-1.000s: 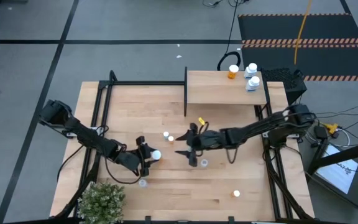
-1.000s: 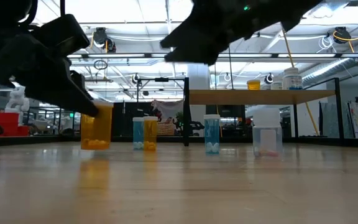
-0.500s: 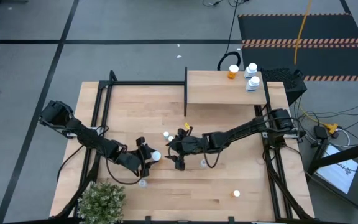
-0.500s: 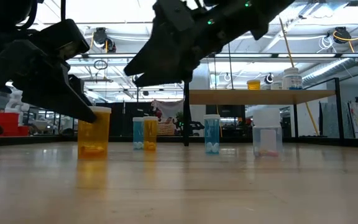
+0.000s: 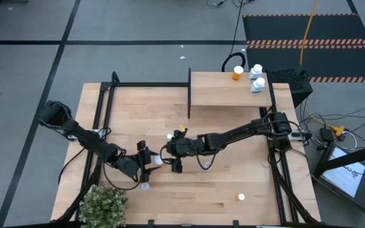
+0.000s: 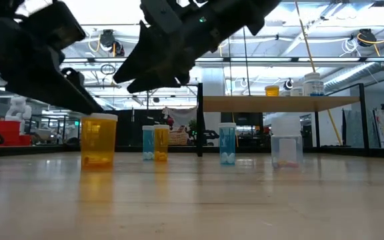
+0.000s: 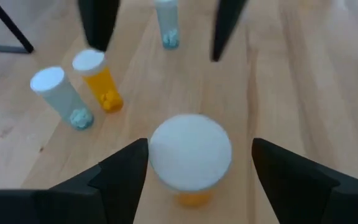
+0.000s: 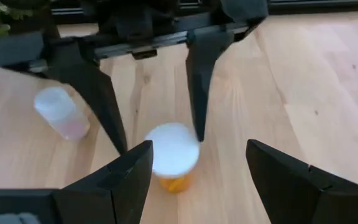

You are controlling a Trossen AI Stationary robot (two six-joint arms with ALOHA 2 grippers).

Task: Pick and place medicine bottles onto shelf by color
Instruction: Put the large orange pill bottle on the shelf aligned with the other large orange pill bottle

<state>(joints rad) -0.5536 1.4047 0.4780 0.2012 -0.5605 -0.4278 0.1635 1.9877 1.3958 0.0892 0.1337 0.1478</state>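
Observation:
A large orange medicine bottle with a white cap stands upright on the table. My left gripper is open, with one finger on each side of the bottle; I see a gap beside the cap. My right gripper is open too. It faces the same bottle from the table's right, a little above it and not touching. The shelf at the far right carries an orange bottle and two pale ones.
A small pale blue bottle and a small orange one stand just beyond the large bottle, with another blue one further right. Two clear bottles stand nearer the front edge. A plant fills the near left corner.
My left gripper has opened and let go of the large orange bottle, which has come down and now stands on the table. My right gripper has gone toward the table's left and a little down, and is now at that bottle, still open.

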